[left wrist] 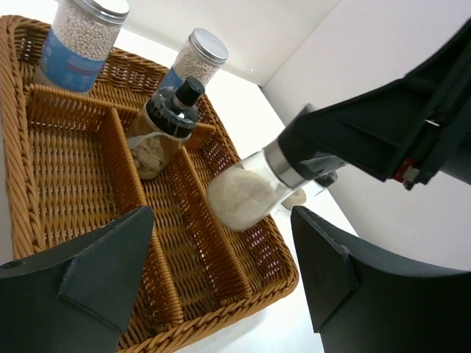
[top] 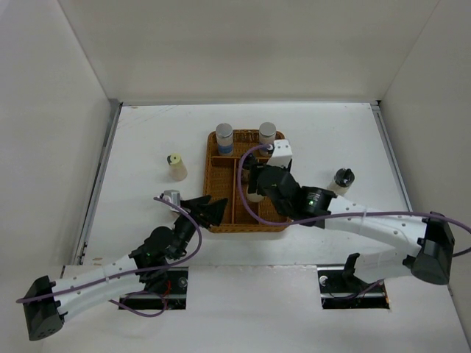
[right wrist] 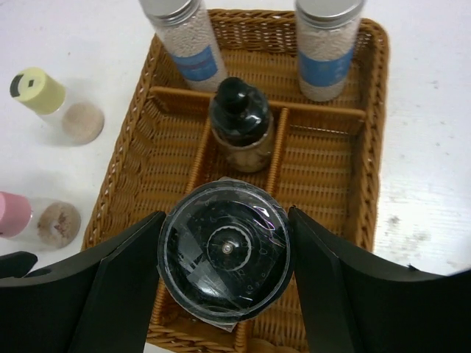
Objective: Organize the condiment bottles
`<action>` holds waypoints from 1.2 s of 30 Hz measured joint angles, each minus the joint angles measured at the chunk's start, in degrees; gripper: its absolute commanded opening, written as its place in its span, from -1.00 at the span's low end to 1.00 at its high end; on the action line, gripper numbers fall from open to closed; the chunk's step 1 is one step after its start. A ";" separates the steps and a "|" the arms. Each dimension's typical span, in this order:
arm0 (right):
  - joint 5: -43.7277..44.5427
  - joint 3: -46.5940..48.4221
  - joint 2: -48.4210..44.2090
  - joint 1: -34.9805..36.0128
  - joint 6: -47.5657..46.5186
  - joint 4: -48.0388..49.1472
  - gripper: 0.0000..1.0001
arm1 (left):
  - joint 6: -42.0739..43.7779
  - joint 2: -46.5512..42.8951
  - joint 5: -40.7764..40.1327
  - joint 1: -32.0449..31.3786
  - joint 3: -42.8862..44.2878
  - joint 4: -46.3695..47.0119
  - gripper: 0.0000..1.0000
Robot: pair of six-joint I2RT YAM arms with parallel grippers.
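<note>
Right tool clenches a glass shaker above the near compartments of the wicker tray, likely to slot it beside the black-topped bottle; left tool hangs released and empty at the tray's near-left corner.

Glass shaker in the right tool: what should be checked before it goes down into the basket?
1. Grip: the right tool clamps the glass shaker by its top. Ok.
2. Shaker upright: it is tilted in the left wrist view. Not ok.
3. Landing spot: the near compartments of the wicker tray show bare weave. Ok.
4. Shaker's bottom clear of a divider: cannot tell.
5. Gap to the black-topped jar: apart. Ok.
6. Left tool: open, empty, by the tray's near left corner. Ok.
</note>
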 measured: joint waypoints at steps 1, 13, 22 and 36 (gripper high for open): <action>-0.55 0.59 1.03 -0.02 -0.39 0.57 -0.11 | 0.00 -0.13 -0.04 0.02 0.00 -0.15 0.49; -4.74 3.80 13.31 -3.50 -1.57 8.66 -0.11 | -0.02 -0.20 0.11 0.63 0.00 -0.72 0.49; -3.32 3.91 18.43 -4.09 -2.62 9.42 -0.07 | -0.17 1.20 0.37 1.20 0.00 -0.68 0.49; -1.75 4.66 23.37 -6.40 -3.43 15.96 0.47 | -0.68 2.01 1.09 1.49 0.00 -0.66 0.49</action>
